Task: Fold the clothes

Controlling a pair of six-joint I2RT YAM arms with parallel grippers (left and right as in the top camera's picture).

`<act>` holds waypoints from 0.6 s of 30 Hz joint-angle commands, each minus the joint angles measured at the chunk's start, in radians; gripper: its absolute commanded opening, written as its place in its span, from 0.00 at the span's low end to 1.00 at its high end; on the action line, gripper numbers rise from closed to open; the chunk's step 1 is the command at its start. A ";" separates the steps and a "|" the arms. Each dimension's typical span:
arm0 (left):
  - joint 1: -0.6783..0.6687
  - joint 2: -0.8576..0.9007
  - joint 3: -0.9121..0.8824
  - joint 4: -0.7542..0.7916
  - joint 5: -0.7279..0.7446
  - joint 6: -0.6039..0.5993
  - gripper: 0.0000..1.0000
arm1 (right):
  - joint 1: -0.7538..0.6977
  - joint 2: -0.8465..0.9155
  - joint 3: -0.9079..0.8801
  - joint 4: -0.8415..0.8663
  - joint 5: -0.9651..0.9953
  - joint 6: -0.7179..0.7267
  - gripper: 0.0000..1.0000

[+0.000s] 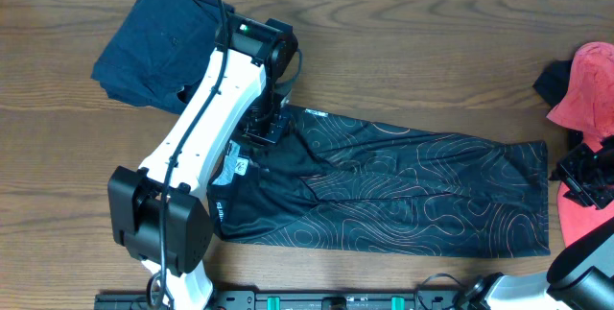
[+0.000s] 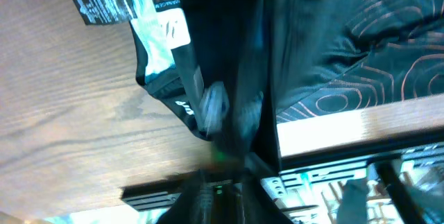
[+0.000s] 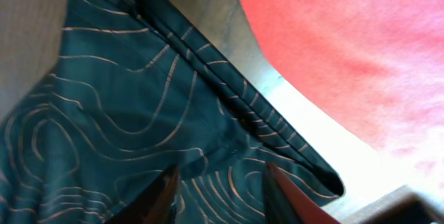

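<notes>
The black jersey with thin contour lines lies folded into a long strip across the table's middle. Its white neck label shows at the left end. My left gripper is raised over the strip's upper-left edge. In the blurred left wrist view a dark fold of the jersey runs straight into the jaws, which look shut on it. My right gripper is open and empty, just above the jersey's right hem. It also shows in the overhead view.
A navy-blue folded garment lies at the back left, beside the left arm. A coral-red garment lies at the right edge, close to the right gripper, and fills the upper right of the right wrist view. The table's front edge holds a rail.
</notes>
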 commanded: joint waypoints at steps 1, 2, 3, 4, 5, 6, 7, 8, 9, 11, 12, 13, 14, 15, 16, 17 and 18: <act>0.000 -0.021 -0.006 -0.078 -0.001 -0.005 0.32 | -0.011 -0.025 0.010 0.005 -0.030 0.011 0.40; 0.000 -0.021 -0.006 -0.078 -0.001 -0.004 0.32 | -0.011 -0.025 0.010 0.005 -0.030 0.011 0.40; 0.000 -0.021 -0.006 -0.078 -0.003 -0.004 0.32 | -0.011 -0.025 0.010 0.007 -0.030 0.011 0.40; 0.000 -0.021 -0.006 -0.078 -0.009 -0.004 0.32 | -0.011 -0.025 0.010 0.008 -0.032 0.012 0.41; 0.000 -0.021 -0.006 -0.077 -0.014 -0.004 0.32 | -0.011 -0.025 0.010 0.008 -0.039 0.012 0.41; 0.000 -0.021 -0.006 -0.077 -0.022 -0.004 0.35 | -0.011 -0.025 0.010 0.007 -0.051 0.012 0.40; 0.000 -0.021 -0.006 -0.072 -0.033 -0.004 0.37 | -0.011 -0.025 0.010 0.007 -0.065 0.012 0.40; 0.000 -0.021 -0.006 -0.054 -0.039 -0.004 0.41 | -0.010 -0.025 0.009 0.008 -0.090 0.012 0.41; 0.000 -0.021 -0.006 -0.033 -0.039 -0.004 0.45 | -0.008 -0.025 0.009 0.008 -0.103 0.011 0.41; 0.000 -0.021 -0.006 0.028 -0.038 -0.004 0.56 | 0.002 -0.025 0.009 0.009 -0.138 0.011 0.43; 0.000 -0.021 -0.008 0.060 -0.038 -0.005 0.57 | 0.010 -0.025 0.008 0.008 -0.157 0.004 0.44; 0.000 -0.021 -0.013 0.094 -0.037 -0.005 0.59 | 0.019 -0.025 0.008 0.008 -0.170 -0.010 0.45; 0.000 -0.021 -0.020 0.131 -0.037 -0.013 0.61 | 0.031 -0.025 0.008 0.008 -0.172 -0.016 0.47; 0.000 -0.020 -0.030 0.163 -0.037 -0.025 0.62 | 0.040 -0.025 0.008 0.008 -0.165 -0.021 0.49; 0.000 -0.020 -0.042 0.192 -0.036 -0.035 0.63 | 0.049 -0.025 0.008 0.008 -0.154 -0.021 0.50; 0.000 -0.020 -0.060 0.219 -0.033 -0.039 0.63 | 0.055 -0.025 0.008 0.012 -0.132 -0.019 0.53; 0.000 -0.020 -0.077 0.239 -0.031 -0.039 0.63 | 0.058 -0.025 0.007 0.018 -0.109 -0.018 0.55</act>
